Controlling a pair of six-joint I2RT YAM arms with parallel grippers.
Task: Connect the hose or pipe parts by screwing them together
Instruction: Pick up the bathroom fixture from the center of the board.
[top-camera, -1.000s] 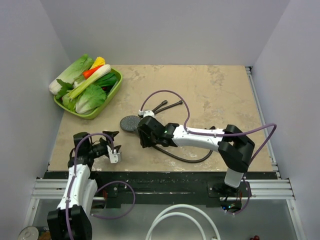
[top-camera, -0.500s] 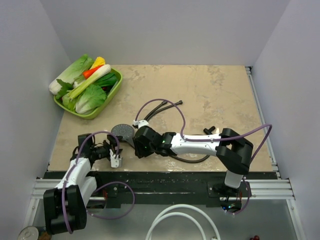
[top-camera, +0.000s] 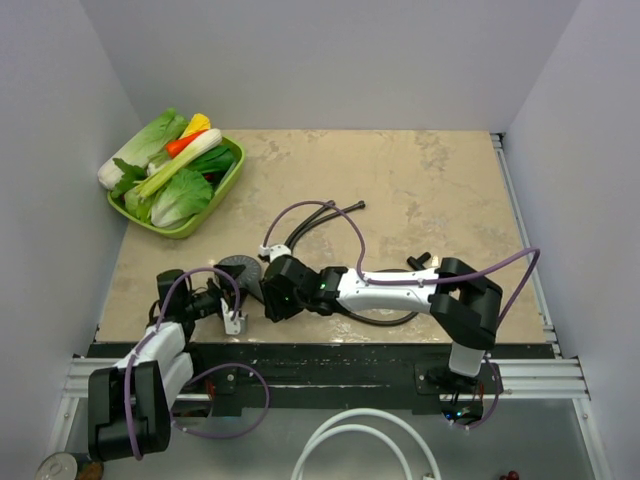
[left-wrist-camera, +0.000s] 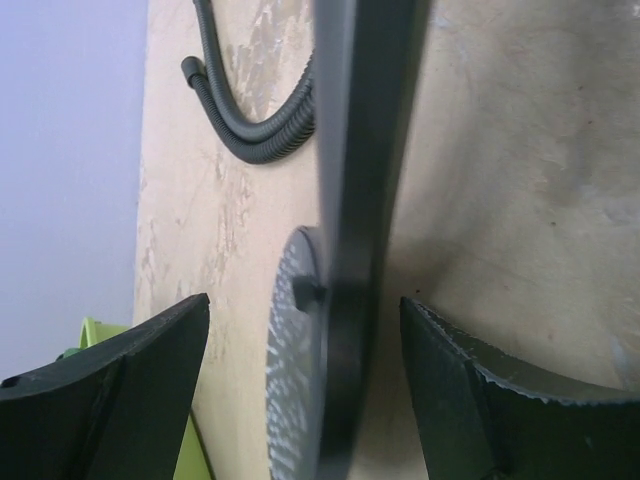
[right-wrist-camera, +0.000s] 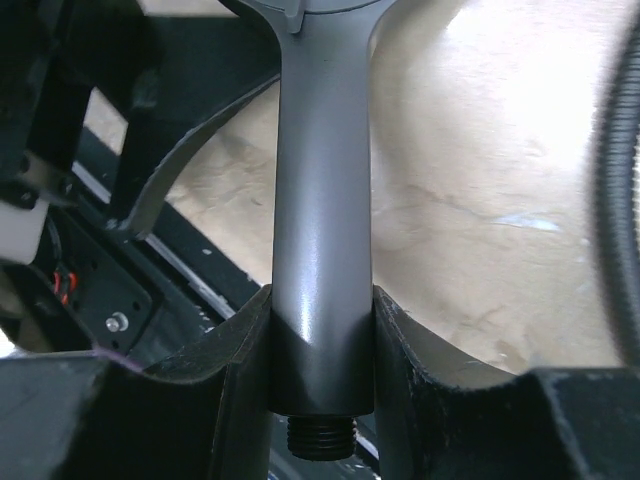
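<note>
The right gripper (right-wrist-camera: 322, 340) is clenched on the grey metal shower head (top-camera: 238, 268), its two black fingers (right-wrist-camera: 245, 350) pressing either side of the straight handle (right-wrist-camera: 322, 200) just above the threaded end (right-wrist-camera: 320, 437), which pokes out below them. The right arm stretches leftward across the beige marbled table (top-camera: 450, 180), so the round perforated disc sits near the front left edge. There the left gripper (left-wrist-camera: 305, 300) stands released. Its jaws are spread wide, with the disc and handle seen edge-on between them and a gap showing on each side, touching neither.

The long dark-grey corrugated hose (left-wrist-camera: 262, 150) lies loose on the table behind the shower head. Both its ends rest close together near the middle, and a loop of it passes under the right arm. The small black T-shaped fitting (top-camera: 420, 260) lies apart to the right, beside that arm's elbow. A lime-green plastic tray (top-camera: 228, 175) of vegetables (top-camera: 170, 170) sits at the far left corner
</note>
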